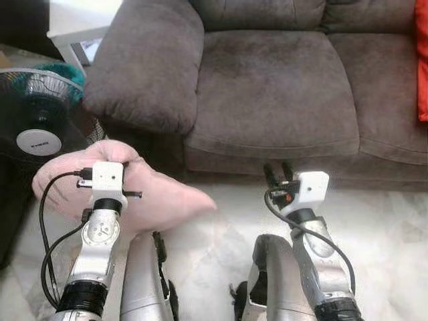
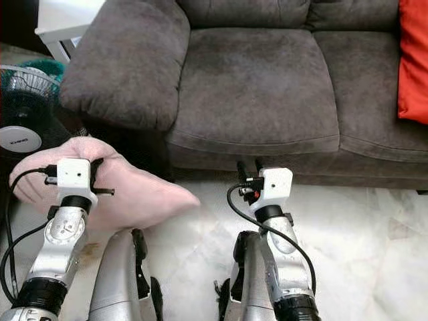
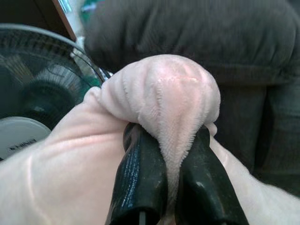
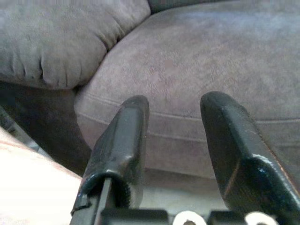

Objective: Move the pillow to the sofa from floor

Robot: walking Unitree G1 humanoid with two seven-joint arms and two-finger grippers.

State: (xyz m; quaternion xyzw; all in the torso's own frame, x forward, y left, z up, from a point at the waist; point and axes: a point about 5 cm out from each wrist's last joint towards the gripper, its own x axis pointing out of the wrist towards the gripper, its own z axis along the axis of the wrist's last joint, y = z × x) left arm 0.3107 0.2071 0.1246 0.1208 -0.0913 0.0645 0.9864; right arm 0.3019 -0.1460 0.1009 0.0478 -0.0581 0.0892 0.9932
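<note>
A soft pink pillow (image 1: pixel 164 197) hangs low at my left, in front of the sofa's left armrest (image 1: pixel 147 63). My left gripper (image 3: pixel 171 157) is shut on a bunched fold of the pillow (image 3: pixel 164 98). The grey-brown sofa (image 1: pixel 274 87) stretches across the back, its seat cushion directly ahead. My right gripper (image 1: pixel 279 172) is held in front of the sofa's front edge, open, with nothing between its fingers (image 4: pixel 124 136).
A black standing fan (image 1: pixel 33 110) stands at the far left beside the armrest. A red-orange cushion (image 2: pixel 413 60) leans on the sofa at the right. A white side table (image 1: pixel 77 27) is behind the armrest. Pale marble floor (image 1: pixel 388 234) lies below.
</note>
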